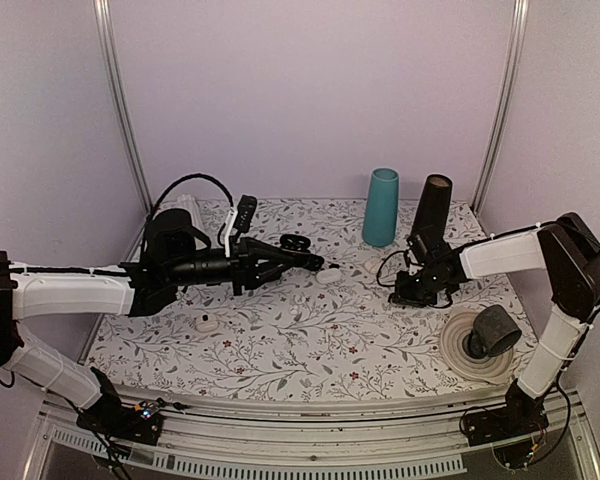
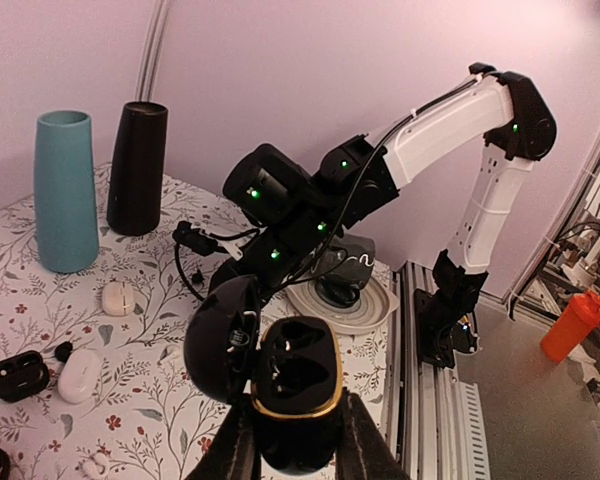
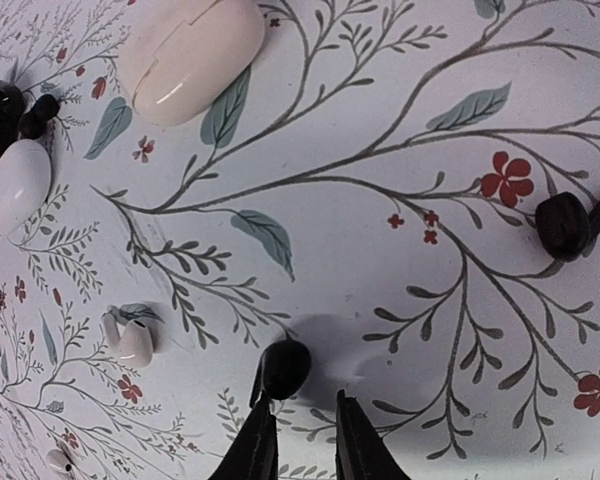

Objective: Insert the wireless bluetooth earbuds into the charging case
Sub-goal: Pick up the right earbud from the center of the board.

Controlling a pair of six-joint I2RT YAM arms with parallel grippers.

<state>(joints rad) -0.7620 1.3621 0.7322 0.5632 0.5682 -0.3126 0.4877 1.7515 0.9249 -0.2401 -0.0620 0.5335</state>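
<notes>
left claw clamped tight on the open glossy black pebble-shaped charging case, lifted clear of the white floral-print tablecloth. right claw down low over the cloth, jaws narrowed to a slim gap with nothing between them. a tiny glossy black earbud lies touching one fingertip. pale lilac walls behind.

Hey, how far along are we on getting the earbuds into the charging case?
Done: the black charging case is open and held in the left gripper, but both wells look empty. In hand: the right gripper is poised at a black earbud on the table, grip unclear. Left: carry it into the case, then the second black earbud lying nearby.
</notes>
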